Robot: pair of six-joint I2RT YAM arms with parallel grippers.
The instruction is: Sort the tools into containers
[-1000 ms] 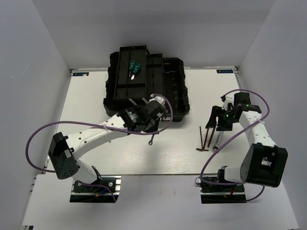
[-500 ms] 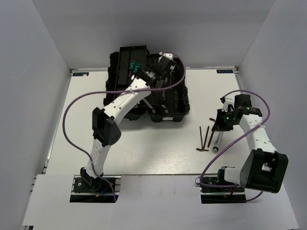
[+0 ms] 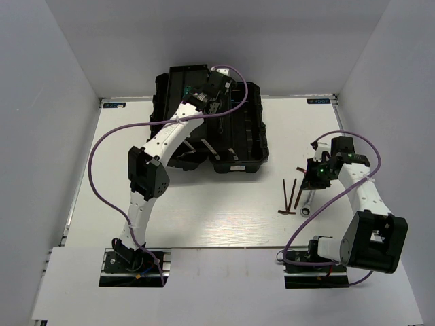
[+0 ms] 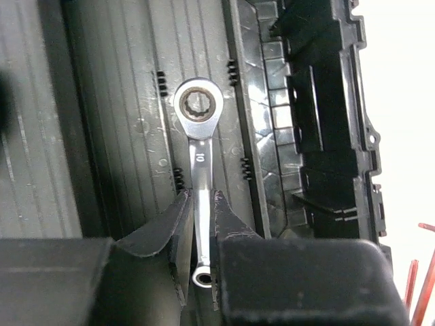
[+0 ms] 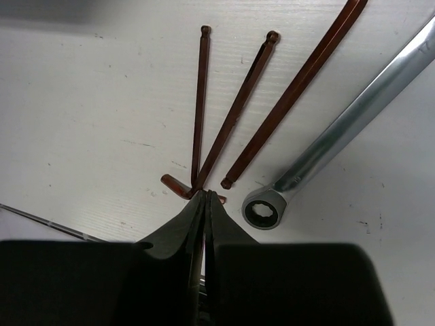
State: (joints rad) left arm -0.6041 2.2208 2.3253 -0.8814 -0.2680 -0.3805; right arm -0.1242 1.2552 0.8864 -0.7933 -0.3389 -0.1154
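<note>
Small wrench (image 4: 198,153) held inside toolbox (image 3: 251,136) at far edge.
Left gripper (image 4: 201,198) pinched narrow on stiff, light, slick shank; right gripper (image 5: 205,197) pressed shut above thin hex keys (image 5: 234,112) near right edge, best pinched mid-shaft.

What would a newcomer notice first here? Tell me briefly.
First, the left gripper, stretched far across the table into the black toolbox, is clamped on the small wrench marked 10, over a ribbed tray. Next, on the table's right side, the right gripper has its fingers closed above the bent ends of two of the three reddish-brown hex keys, with the larger wrench lying just beside them.
</note>
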